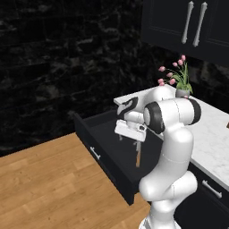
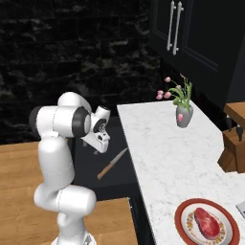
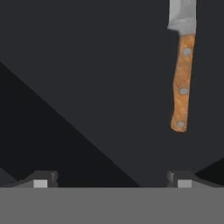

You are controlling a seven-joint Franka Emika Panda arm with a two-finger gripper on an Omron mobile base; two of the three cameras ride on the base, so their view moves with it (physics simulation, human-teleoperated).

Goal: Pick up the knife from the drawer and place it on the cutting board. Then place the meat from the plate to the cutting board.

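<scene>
Your gripper (image 3: 112, 181) hangs over the open drawer (image 1: 105, 163) with its jaws spread wide and nothing between them; in the hand view the two fingertips (image 3: 41, 180) sit far apart at the bottom edge, with only the dark drawer floor in the gap. The knife (image 3: 181, 72) lies flat on that floor, ahead of the pincer and off to the side of the right-hand fingertip rather than centred between the two. Its long axis runs almost straight away from the hand, handle end nearest you and the blade pointing onward past the top of the hand view. That means the jaws already open across the handle's width, which I judge to be the right orientation for a pinch, so little or no wrist roll should be needed. What you still lack is alignment: the handle stands roughly in line with the right fingertip, so you need to slide the hand sideways toward that finger until the wood sits midway in the gap, then advance and descend. In the right base view the knife (image 2: 113, 163) lies just below and beyond the gripper (image 2: 98, 143), apart from it, near the counter side of the drawer. Watch that wall as you shift over.
</scene>
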